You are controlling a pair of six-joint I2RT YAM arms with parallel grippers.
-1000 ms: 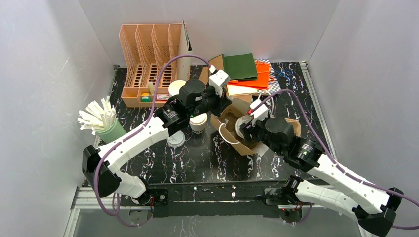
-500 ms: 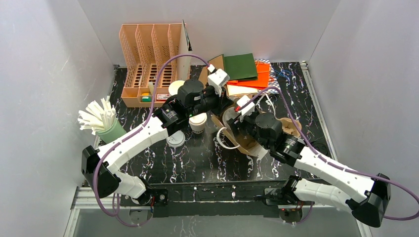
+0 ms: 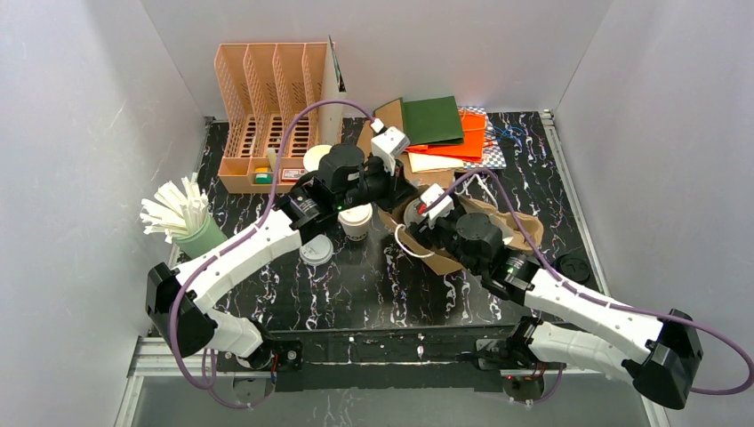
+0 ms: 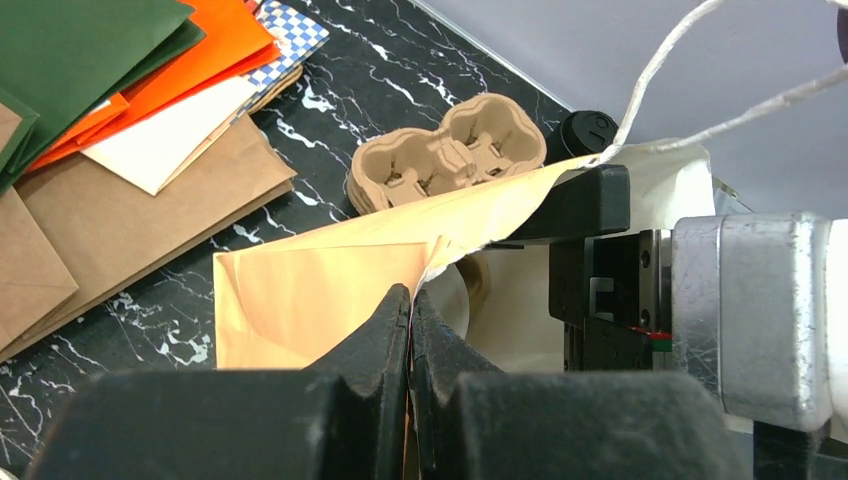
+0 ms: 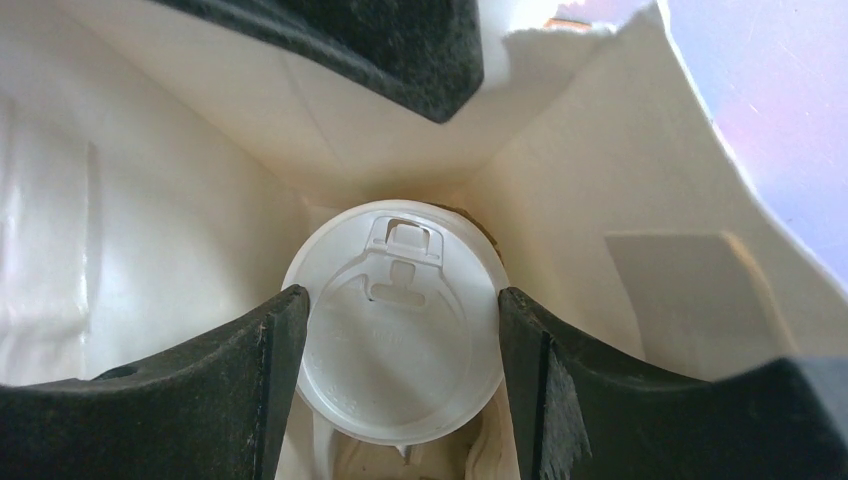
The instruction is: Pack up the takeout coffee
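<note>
- The right claw (image 5: 400, 296) clamps a lidded cup (image 5: 396, 360) inside the paper bag (image 5: 640, 200). Its fingers press the lid's rim at 9 and 3 o'clock in the wrist view.
- The left claw (image 4: 410, 300) is closed, pinching the bag's upper edge.
- A second, open cup (image 3: 356, 220) stands upright on the table (image 3: 356, 285), at 9 o'clock of the bag and just beside it.
- The held cup's walls are hidden under its lid, so their colour cannot be told. From above, the right fingers are lost in the bag's mouth.
- The lid faces the wrist camera with its sip hole at 12 o'clock. The cup's long axis runs away from the lens, deeper into the bag.
</note>
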